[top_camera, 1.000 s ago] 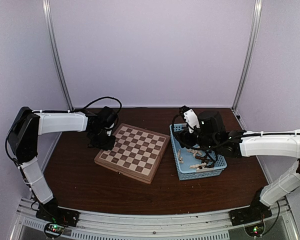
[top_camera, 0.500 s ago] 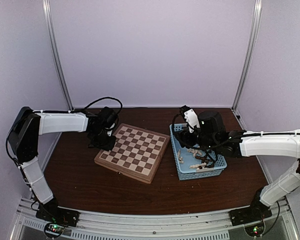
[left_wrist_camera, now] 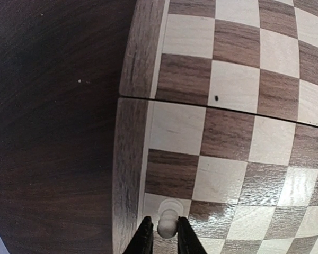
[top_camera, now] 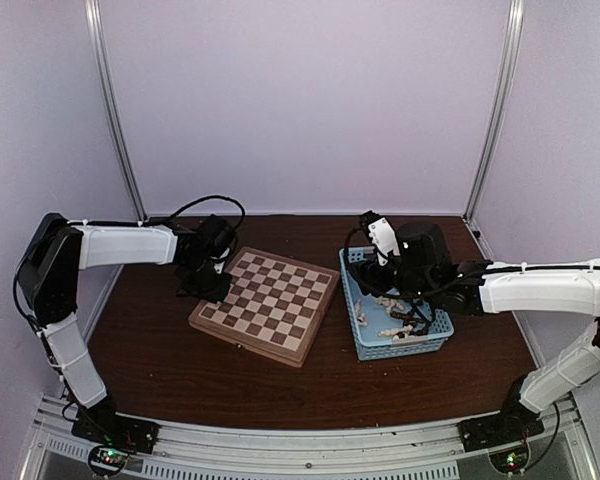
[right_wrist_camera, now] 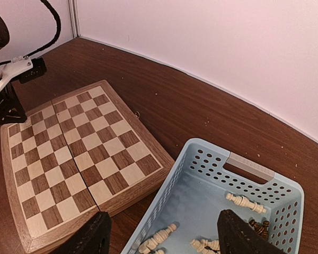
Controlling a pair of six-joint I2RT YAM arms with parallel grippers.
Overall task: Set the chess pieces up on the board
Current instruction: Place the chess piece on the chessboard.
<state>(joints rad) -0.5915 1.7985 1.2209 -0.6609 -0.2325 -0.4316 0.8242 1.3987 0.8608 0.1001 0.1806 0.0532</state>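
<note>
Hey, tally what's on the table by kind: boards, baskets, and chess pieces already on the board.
Thick wooden checkered chessboard: 1
Light-blue perforated plastic basket: 1
Cream-white chess piece on an edge square of the board: 1
Total: 3
Pieces lying in the basket are too jumbled to count.

text: none readable in any view | board (top_camera: 268, 303): plain checker squares and rim, no legible marks | basket (right_wrist_camera: 176, 182): plain light-blue plastic, no legible label
</note>
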